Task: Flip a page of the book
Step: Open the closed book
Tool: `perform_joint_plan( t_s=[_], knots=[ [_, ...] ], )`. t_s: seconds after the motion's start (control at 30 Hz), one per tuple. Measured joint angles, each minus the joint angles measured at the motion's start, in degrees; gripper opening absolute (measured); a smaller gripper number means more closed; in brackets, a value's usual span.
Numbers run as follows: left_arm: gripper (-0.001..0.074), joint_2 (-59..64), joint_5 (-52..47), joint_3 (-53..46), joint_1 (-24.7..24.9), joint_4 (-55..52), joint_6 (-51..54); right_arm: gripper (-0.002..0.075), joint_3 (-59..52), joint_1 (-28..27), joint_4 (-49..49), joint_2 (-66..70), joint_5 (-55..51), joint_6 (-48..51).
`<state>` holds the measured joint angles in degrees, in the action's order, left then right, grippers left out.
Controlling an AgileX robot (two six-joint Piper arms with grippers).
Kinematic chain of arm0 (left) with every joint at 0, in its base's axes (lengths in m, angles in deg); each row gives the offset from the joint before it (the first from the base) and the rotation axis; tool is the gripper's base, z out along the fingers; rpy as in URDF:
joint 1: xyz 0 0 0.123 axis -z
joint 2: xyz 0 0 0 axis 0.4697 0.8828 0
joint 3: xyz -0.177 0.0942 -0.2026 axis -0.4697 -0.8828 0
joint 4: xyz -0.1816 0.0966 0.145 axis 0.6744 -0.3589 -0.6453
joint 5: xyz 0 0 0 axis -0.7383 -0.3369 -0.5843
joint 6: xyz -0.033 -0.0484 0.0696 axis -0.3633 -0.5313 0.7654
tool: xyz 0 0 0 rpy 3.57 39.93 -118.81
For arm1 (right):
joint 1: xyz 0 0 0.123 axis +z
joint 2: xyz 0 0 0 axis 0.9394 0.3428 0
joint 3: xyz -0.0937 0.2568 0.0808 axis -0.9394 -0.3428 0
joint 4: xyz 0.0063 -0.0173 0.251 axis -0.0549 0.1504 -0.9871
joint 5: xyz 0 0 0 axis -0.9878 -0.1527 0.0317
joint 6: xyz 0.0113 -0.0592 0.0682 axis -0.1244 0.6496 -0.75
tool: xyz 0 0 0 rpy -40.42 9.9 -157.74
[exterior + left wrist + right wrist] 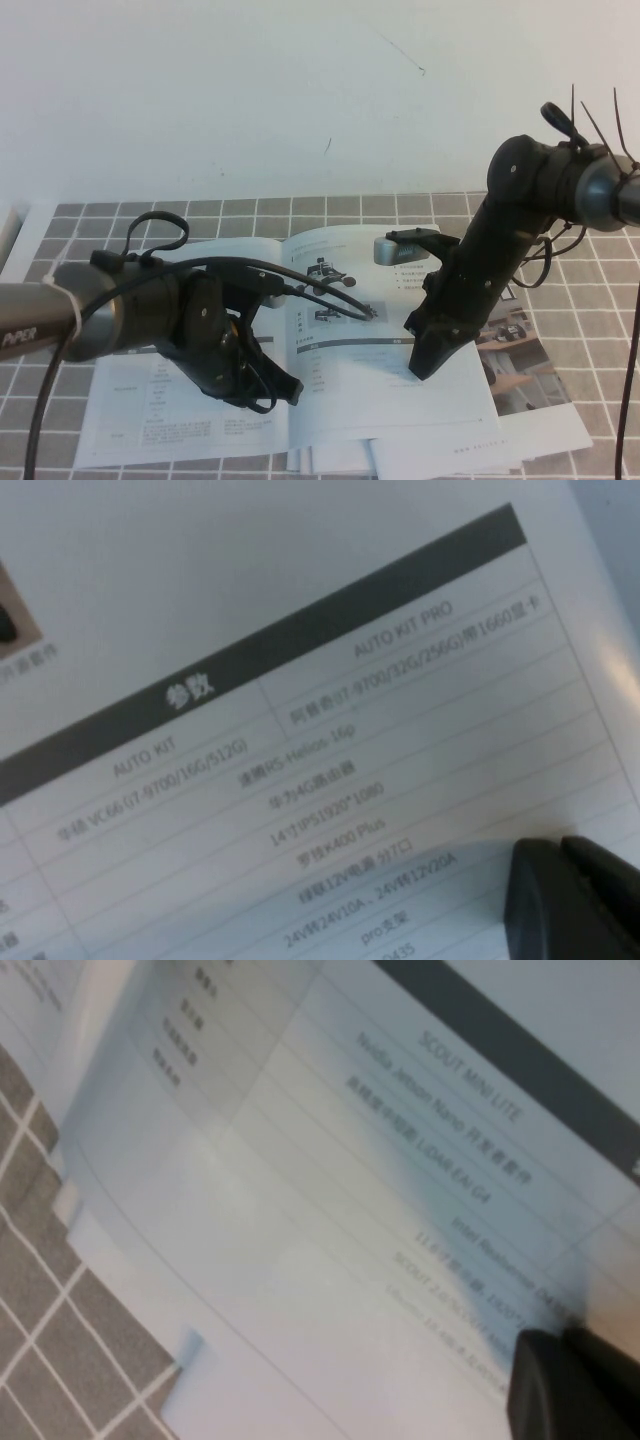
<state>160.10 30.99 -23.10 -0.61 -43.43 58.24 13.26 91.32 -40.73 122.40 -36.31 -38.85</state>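
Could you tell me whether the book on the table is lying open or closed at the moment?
Open: the book lies spread flat on the tiled table, both printed pages facing up either side of its spine.

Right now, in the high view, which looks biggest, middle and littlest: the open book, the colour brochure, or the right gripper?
1. The book, biggest.
2. The right gripper, shut, pressing on the book's right page, and the brochure: unsure. The gripper is nearer the camera, and the brochure is mostly hidden.
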Motion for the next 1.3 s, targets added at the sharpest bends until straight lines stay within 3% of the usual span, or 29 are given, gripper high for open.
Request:
perform_joint_plan(
  t_s=[0.2,0.33,0.6,0.8,1.3],
  knots=[
    [-0.0004,-3.0,-0.4,-0.2,-0.1,-0.2,-0.2,0.0000,0.0,0.0,1.7,-1.6,1.7,0.0],
    [-0.0004,-11.2,-1.4,-0.9,-0.3,-4.8,-0.2,0.0000,0.6,0.0,5.1,-7.0,2.7,0.0],
    [-0.0004,-33.8,-9.4,-1.0,-1.2,-20.1,-7.6,-0.0001,1.2,0.0,26.1,-26.0,1.4,-7.8],
    [-0.0004,-49.0,-9.2,-5.1,-4.5,-25.4,-11.6,-0.0001,-0.8,-1.5,31.9,-37.7,0.1,-11.3],
    [-0.0004,-75.8,12.8,-33.7,-4.9,-27.0,-16.4,-0.0001,-43.7,-1.6,27.4,-85.1,8.6,-16.3]
  ],
)
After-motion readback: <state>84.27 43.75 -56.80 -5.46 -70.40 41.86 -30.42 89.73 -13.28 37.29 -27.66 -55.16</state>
